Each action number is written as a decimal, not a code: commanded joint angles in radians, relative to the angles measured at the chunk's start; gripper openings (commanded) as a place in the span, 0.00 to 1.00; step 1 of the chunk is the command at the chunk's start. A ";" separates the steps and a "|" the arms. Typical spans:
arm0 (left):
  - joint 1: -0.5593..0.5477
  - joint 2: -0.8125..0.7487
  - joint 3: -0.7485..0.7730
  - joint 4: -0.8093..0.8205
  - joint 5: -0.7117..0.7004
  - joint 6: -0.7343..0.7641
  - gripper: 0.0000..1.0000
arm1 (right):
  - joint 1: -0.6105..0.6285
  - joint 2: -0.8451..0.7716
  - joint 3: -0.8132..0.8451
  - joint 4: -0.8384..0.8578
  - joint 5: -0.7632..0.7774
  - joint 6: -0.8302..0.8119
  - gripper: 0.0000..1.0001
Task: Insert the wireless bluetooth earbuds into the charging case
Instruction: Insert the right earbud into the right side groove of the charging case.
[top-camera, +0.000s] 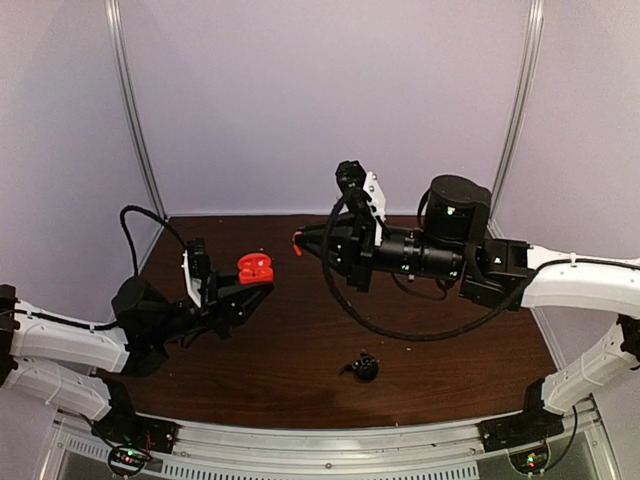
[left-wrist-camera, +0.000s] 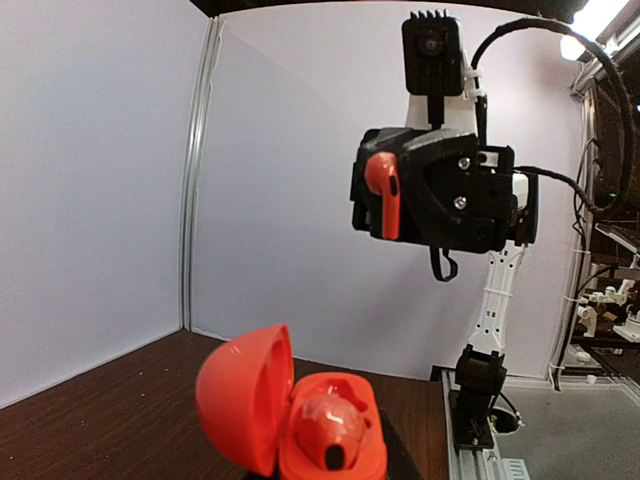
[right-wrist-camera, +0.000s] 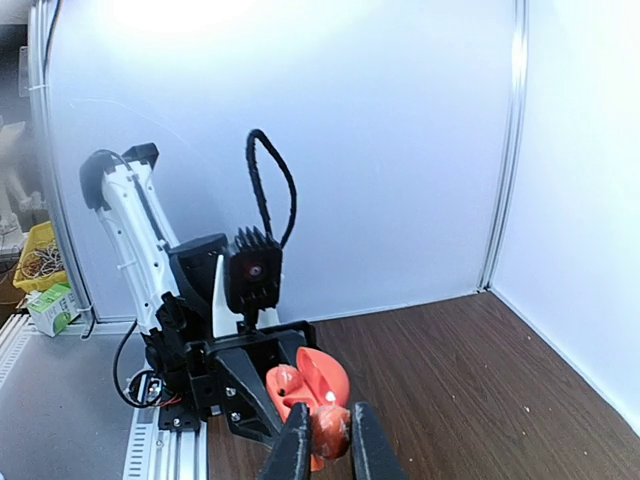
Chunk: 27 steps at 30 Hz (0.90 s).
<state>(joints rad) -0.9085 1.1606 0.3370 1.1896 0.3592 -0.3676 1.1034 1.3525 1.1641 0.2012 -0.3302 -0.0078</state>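
Currently, your items stand as follows.

- Left gripper (top-camera: 252, 282): jaws pinching the red charging case (top-camera: 255, 267), held over the desk (top-camera: 300, 340) at about 9 o'clock in the top view, with its lid swung open.
- Seated earbud (left-wrist-camera: 335, 432): red-orange, lying in the case's well.
- Right gripper (top-camera: 306, 243): jaws pinching a second red-orange earbud (top-camera: 298, 243), near the case's 2 o'clock and apart from it.
- Black round item (top-camera: 363, 369): on the desk at 6 o'clock, well apart from both arms. It is probably another case with small dark pieces beside it, though you cannot make them out clearly.
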 joint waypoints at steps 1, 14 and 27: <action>0.008 0.018 0.031 0.099 0.065 -0.045 0.00 | 0.037 -0.004 -0.004 0.107 -0.023 -0.016 0.10; 0.008 0.065 0.068 0.162 0.179 -0.092 0.00 | 0.094 0.084 0.026 0.123 -0.027 -0.067 0.10; 0.008 0.070 0.072 0.147 0.170 -0.084 0.00 | 0.119 0.106 0.025 0.159 0.035 -0.084 0.10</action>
<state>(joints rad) -0.9085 1.2304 0.3828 1.2861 0.5236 -0.4519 1.2091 1.4456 1.1667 0.3191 -0.3325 -0.0788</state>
